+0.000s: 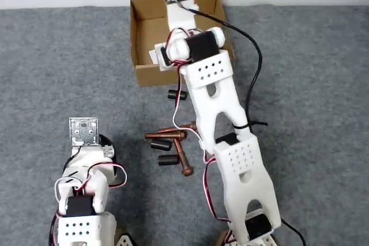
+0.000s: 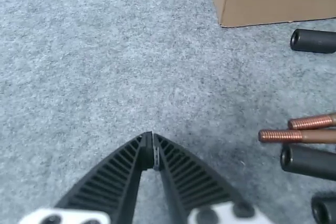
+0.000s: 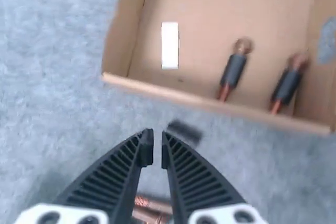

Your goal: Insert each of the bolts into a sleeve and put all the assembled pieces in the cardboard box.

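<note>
The cardboard box [image 1: 144, 33] stands at the table's far side. Two bolts in black sleeves [image 3: 233, 69] [image 3: 287, 85] lie inside it, by a white label [image 3: 169, 45]. My right gripper [image 3: 156, 146] hangs shut and holds nothing, above the carpet just short of the box's near wall [image 3: 210, 104], with a loose sleeve [image 3: 184, 129] below it. Copper bolts [image 1: 167, 135] [image 1: 183, 156] and black sleeves [image 1: 174, 94] [image 1: 164, 144] [image 1: 168, 161] lie between the arms. My left gripper [image 2: 152, 150] is shut and holds nothing, low over bare carpet left of the bolts [image 2: 296, 136].
The right arm [image 1: 210, 73] stretches from the near edge up over the loose parts to the box, trailing a black cable [image 1: 253, 56]. The left arm [image 1: 85, 142] sits folded at the near left. Grey carpet covers the table.
</note>
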Controlling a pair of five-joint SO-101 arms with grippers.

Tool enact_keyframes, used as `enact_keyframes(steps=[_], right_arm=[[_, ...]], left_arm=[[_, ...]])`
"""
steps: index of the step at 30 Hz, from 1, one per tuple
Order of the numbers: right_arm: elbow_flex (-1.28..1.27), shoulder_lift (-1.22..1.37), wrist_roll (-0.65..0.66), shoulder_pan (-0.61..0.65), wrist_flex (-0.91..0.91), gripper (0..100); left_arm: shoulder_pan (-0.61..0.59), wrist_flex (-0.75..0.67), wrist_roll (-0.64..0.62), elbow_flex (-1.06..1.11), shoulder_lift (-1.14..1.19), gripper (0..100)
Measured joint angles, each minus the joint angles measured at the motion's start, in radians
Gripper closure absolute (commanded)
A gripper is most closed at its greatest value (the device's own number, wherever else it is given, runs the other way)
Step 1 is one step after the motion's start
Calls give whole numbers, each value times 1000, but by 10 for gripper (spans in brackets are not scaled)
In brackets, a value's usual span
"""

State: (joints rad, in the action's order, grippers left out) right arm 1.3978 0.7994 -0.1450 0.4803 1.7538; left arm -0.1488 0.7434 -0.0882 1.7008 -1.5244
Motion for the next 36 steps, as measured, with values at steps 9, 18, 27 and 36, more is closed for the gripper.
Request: enact_keyframes(steps=[9, 18, 27, 36], right_arm=[[-641, -336, -48, 23, 0, 991], [-990, -473, 176, 124, 0, 987], [-1037, -384, 218, 269, -17, 835], [-1037, -250, 259, 321, -129, 879]], left_arm=[[-72, -18, 0, 0, 0, 994], [-110, -18, 0, 0, 0, 994], [-118, -43, 0, 0, 0, 994], [-118, -43, 0, 0, 0, 994]])
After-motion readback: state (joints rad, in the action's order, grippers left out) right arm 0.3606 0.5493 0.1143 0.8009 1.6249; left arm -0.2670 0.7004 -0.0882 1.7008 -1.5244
